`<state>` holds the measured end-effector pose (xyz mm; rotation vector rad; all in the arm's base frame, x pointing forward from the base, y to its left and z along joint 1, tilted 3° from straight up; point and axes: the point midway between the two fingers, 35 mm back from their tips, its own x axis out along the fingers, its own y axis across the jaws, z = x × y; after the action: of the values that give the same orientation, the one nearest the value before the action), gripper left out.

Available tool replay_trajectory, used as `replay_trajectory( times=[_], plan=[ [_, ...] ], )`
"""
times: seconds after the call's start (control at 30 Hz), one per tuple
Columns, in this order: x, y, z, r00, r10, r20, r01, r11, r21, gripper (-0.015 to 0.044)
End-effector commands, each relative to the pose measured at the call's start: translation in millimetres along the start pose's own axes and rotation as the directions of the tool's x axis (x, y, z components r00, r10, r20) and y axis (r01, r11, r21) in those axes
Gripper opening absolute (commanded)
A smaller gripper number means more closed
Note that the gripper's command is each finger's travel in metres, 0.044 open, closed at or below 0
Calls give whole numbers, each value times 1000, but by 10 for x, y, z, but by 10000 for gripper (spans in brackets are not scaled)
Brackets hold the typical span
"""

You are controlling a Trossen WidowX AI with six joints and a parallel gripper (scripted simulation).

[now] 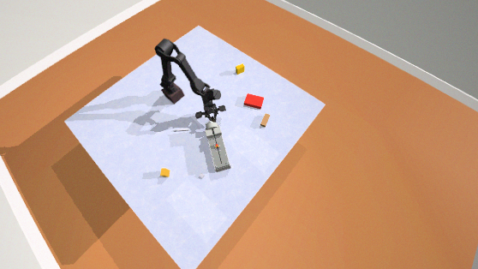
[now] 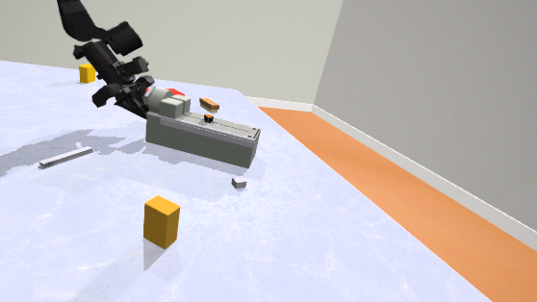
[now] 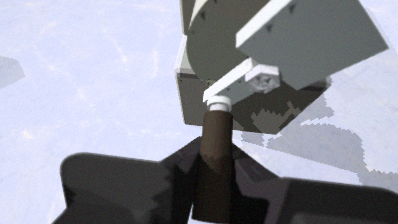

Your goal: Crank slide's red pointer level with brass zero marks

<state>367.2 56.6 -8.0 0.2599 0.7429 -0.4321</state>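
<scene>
The grey machine (image 1: 221, 158) (image 2: 202, 143) is a long box with a slot along its top. The slide (image 1: 217, 146) (image 2: 208, 118), small and black with orange-red, sits partway along the slot. The red pointer and the brass zero marks are too small to tell apart, so their alignment cannot be read. At the machine's arm-side end, the crank's dark brown handle (image 3: 217, 150) joins a pale crank arm (image 3: 229, 81). My gripper (image 3: 215, 172) is shut on this handle, a finger on each side. In the top and exterior views the fingers hide the handle.
A red block (image 1: 253, 101) and an orange-brown block (image 1: 265, 120) (image 2: 209, 104) lie beside the machine. Yellow blocks (image 1: 240, 68) (image 2: 162, 222) stand farther off. A thin grey bar (image 2: 65, 158) and a small grey piece (image 2: 239, 183) lie on the machine's other side.
</scene>
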Motion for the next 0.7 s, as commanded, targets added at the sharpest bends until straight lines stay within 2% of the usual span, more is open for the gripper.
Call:
replay_trajectory(
  times=[0.0, 0.67],
  plan=[
    [37, -80, -34, 1000, -18, -13, 18, 1000, -5, 0],
    [43, -125, -42, 1000, -18, -13, 18, 1000, -6, 0]
  ],
)
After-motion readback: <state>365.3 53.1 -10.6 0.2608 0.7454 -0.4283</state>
